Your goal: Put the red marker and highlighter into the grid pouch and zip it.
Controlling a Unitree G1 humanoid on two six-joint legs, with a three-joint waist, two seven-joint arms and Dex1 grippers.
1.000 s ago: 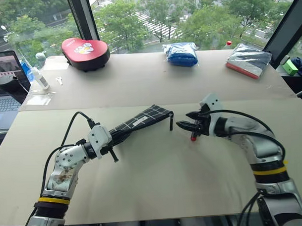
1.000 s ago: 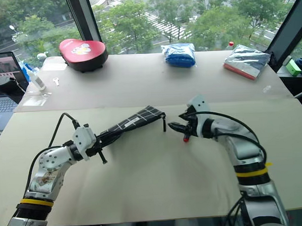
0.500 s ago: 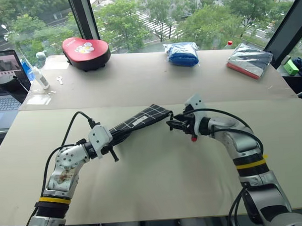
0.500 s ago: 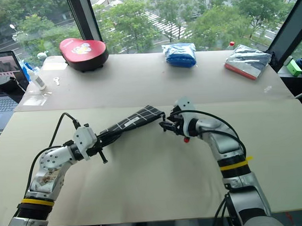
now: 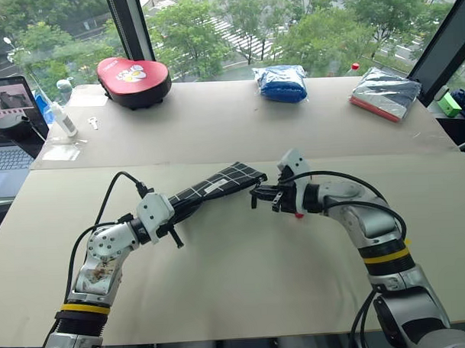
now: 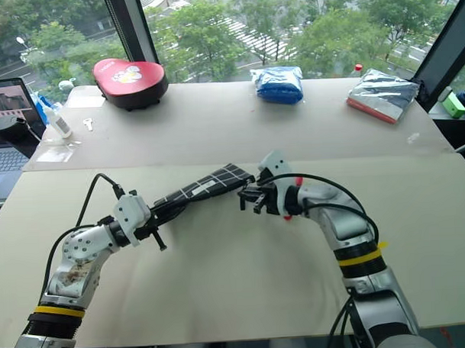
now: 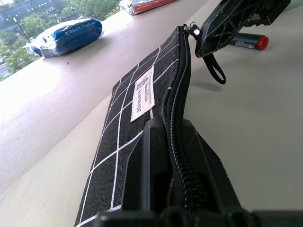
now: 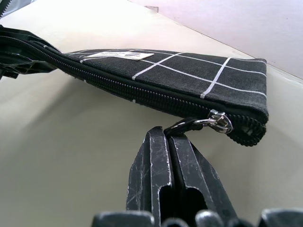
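One grid pouch (image 5: 218,185), one red marker (image 7: 248,41), two wrapped packets (image 5: 281,83).

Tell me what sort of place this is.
Probably an upper-floor office or lab: a big window looks down on treetops and a street, a laptop sits open at the table's edge, and stationery like the grid pouch lies about.

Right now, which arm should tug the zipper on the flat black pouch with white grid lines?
Right: right gripper pinches the black zipper cord; left gripper holds the grid pouch's other end.
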